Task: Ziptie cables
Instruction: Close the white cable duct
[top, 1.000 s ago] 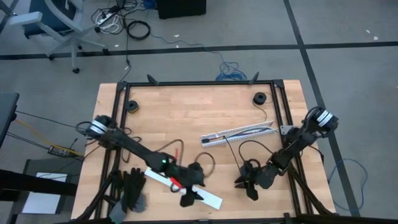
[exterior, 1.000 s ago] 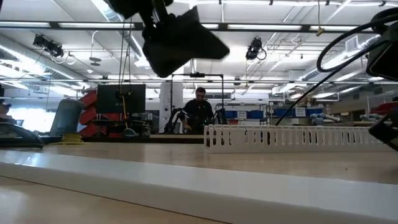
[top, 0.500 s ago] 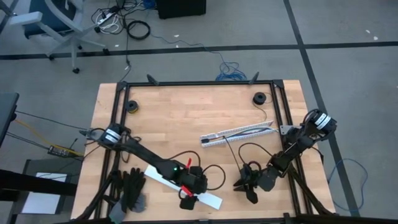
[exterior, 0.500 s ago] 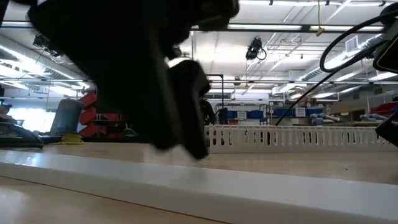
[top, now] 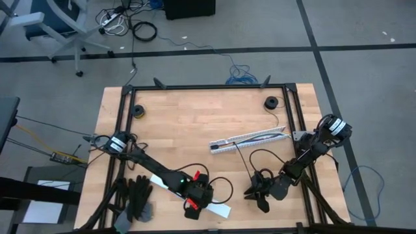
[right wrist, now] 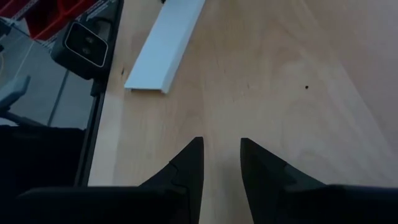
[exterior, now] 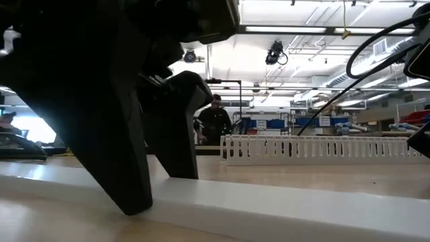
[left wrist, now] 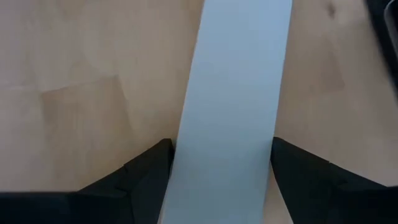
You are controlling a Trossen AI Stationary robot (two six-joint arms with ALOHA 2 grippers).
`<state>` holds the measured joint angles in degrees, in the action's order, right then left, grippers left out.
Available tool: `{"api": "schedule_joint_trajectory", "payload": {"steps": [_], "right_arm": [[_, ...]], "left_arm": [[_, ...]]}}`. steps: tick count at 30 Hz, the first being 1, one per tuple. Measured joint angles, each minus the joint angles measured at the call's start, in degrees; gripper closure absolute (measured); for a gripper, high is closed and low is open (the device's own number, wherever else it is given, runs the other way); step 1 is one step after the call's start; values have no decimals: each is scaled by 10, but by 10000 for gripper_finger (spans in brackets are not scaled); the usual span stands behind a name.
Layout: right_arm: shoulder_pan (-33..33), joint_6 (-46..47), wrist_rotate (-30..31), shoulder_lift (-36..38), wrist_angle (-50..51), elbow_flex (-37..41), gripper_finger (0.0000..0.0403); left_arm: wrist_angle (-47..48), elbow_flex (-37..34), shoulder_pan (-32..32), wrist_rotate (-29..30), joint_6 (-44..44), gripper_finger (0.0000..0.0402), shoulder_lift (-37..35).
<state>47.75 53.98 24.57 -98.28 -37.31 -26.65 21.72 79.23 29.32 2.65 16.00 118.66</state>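
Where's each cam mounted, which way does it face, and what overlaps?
High: overhead, straight down on the table; both arms show, left claw on the white cover strip, right claw beside it.
Low: table height, facing the room; left claw straddles the white cover strip, slotted channel behind.
Left wrist: looks down past its fingers flanking the strip.
Right wrist: looks past its fingers over bare wood.
Shared: the strip shows in all four.

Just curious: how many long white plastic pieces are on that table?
2: a flat white strip at the front, between the left hand's fingers; a slotted white channel mid-table.
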Motion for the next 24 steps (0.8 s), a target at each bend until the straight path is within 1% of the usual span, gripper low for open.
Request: {"api": "schedule_joint_trajectory", "payload": {"steps": [5,8,10,18,20,24], "right_arm": [[0,0,1,0,-1,0,315],[0,0,1,0,-1,0,315],[0,0,1,0,-1,0,315],[0,0,1,0,-1,0,315],[0,-1,1,0,0,0,315],[-2,-1,1,0,2,0,315]], "left_arm": [[13,-5,0,16,-10,153,-1],[26,-5,0,48,-7,155,-2],[30,-5,-3,58,-5,160,-2],[35,-6,-25,101,-6,206,-3],[36,-5,-31,127,-9,213,-3],[41,-6,-39,153,-9,228,-8]]}}
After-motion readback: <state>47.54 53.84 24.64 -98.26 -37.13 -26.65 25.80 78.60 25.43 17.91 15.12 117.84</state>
